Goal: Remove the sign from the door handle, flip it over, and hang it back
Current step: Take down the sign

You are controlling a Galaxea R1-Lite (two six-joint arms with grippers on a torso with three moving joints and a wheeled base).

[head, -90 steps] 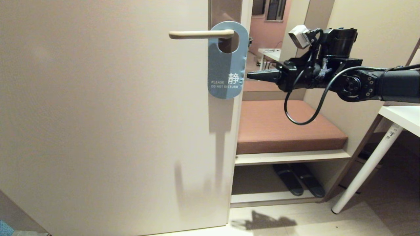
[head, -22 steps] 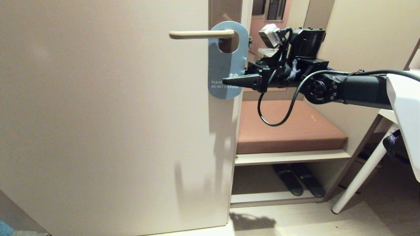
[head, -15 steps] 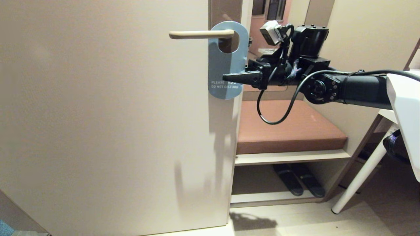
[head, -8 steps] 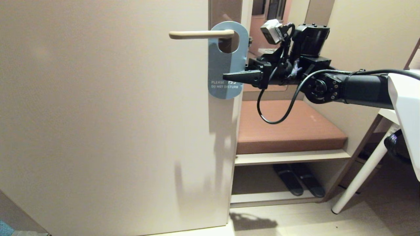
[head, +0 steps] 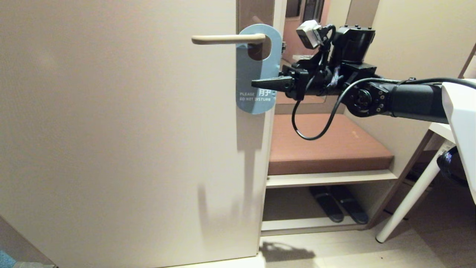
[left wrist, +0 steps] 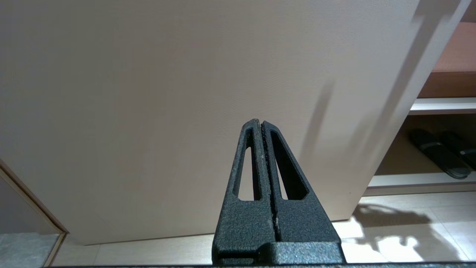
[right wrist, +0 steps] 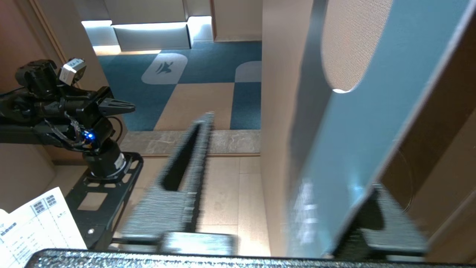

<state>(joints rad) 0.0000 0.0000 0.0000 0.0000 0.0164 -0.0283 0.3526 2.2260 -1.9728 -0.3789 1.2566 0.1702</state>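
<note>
Pale cream door fills the left and middle of the head view, with a padded brown bench, a shelf and a pair of dark slippers in the alcove to its right; a white table leg slants down at the far right.

High on the door, the door handle juts out level from its brown backplate, and the sign hangs from it by its round hole, blue "PLEASE DO NOT DISTURB" side facing out; so the sign is not yet off the handle, and nothing of the task is finished.

Reaching in from the right, the right gripper has its fingers across the lower half of the sign, just above the lettering; the right wrist view shows one finger on the near face side and the other behind the card, both blurred and with a gap visible between the near finger and the card (the jaws look partway apart, not clamped); I judge the grasp is only being formed.

Parked low, the left gripper points at the bare lower door with its fingers pressed together, holding nothing.

What remains: securing the card, sliding it leftward off the lever's free end, turning it to the other side, and threading the hole back on.
</note>
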